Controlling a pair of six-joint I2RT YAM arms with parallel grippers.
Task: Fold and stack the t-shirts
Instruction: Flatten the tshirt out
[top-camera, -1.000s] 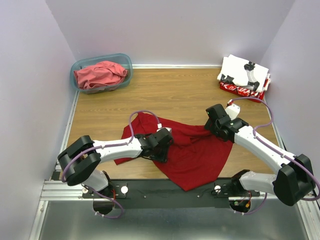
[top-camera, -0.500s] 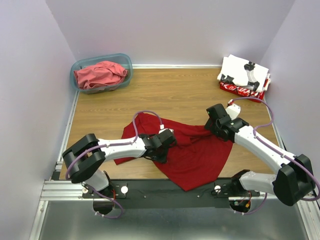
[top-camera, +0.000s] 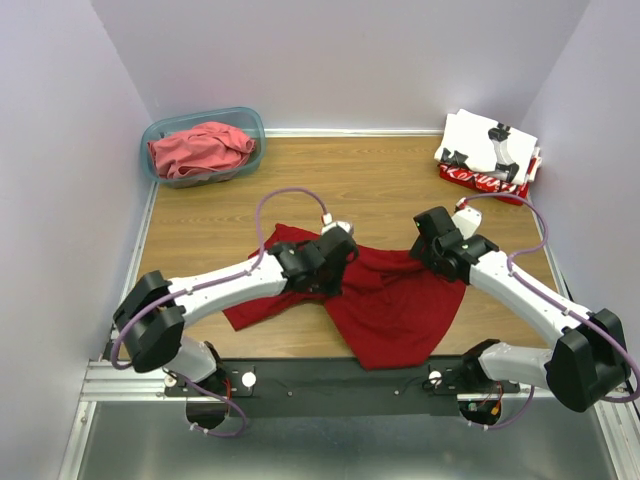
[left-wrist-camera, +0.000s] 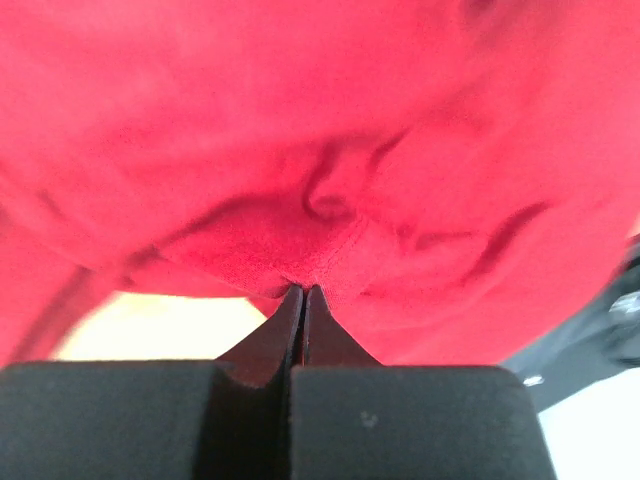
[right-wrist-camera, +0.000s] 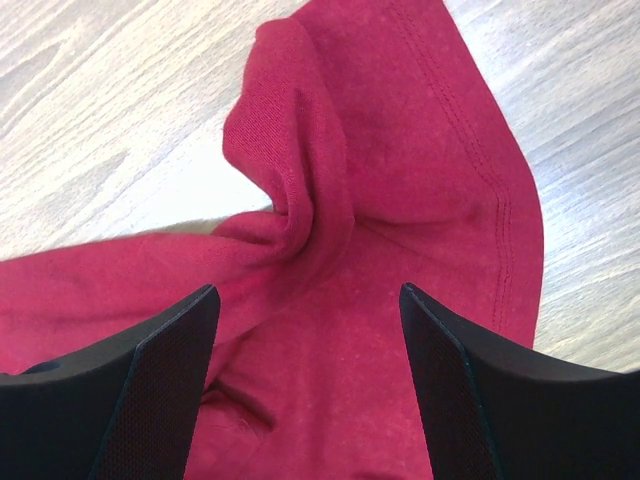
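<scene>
**A:** Two sets of fingers, one shirt: where do we stand?

**B:** Our left fingers (left-wrist-camera: 272, 338) are pinched shut on a fold of the red shirt (top-camera: 395, 310), lower centre of the bench (top-camera: 380, 180). Our right fingers (right-wrist-camera: 165, 385) hang apart over its right-hand corner, so we judge that arm nearer that end.

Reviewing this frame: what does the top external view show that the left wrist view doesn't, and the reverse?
Only the top external view shows the teal tub holding the coral t-shirt, the folded stack at the far right corner of the table, and the right end effector open over the right side of the deep red t-shirt. Only the left wrist view shows the fingers pressed together with a fold of cloth pinched at their tips. Both show the deep red t-shirt and the left end effector shut on it.
</scene>
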